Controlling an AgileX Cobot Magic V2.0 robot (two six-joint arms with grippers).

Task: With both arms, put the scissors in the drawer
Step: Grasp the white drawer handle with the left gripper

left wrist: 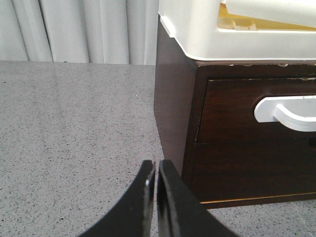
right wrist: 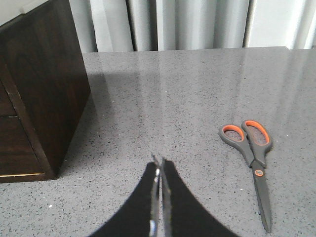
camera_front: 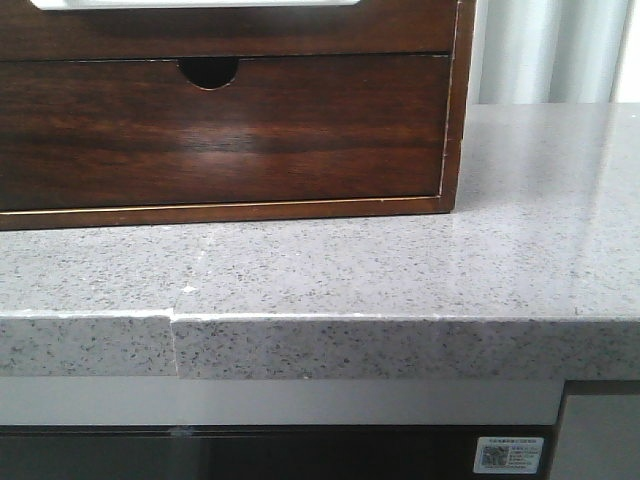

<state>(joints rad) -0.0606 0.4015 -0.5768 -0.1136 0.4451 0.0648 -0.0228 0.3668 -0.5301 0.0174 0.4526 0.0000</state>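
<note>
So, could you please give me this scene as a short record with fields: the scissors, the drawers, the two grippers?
scissors: lying flat on the grey counter, closed, grey and orange handles
wooden cabinet: dark brown
notched drawer: shut
white-handled drawer: shut
left gripper: shut, empty
right gripper: shut, empty

A home-like kitchen or counter setting is showing here: a speckled grey stone countertop is running above a cabinet front, pale curtains are hanging behind, and a dark wooden drawer chest is sitting on it.
</note>
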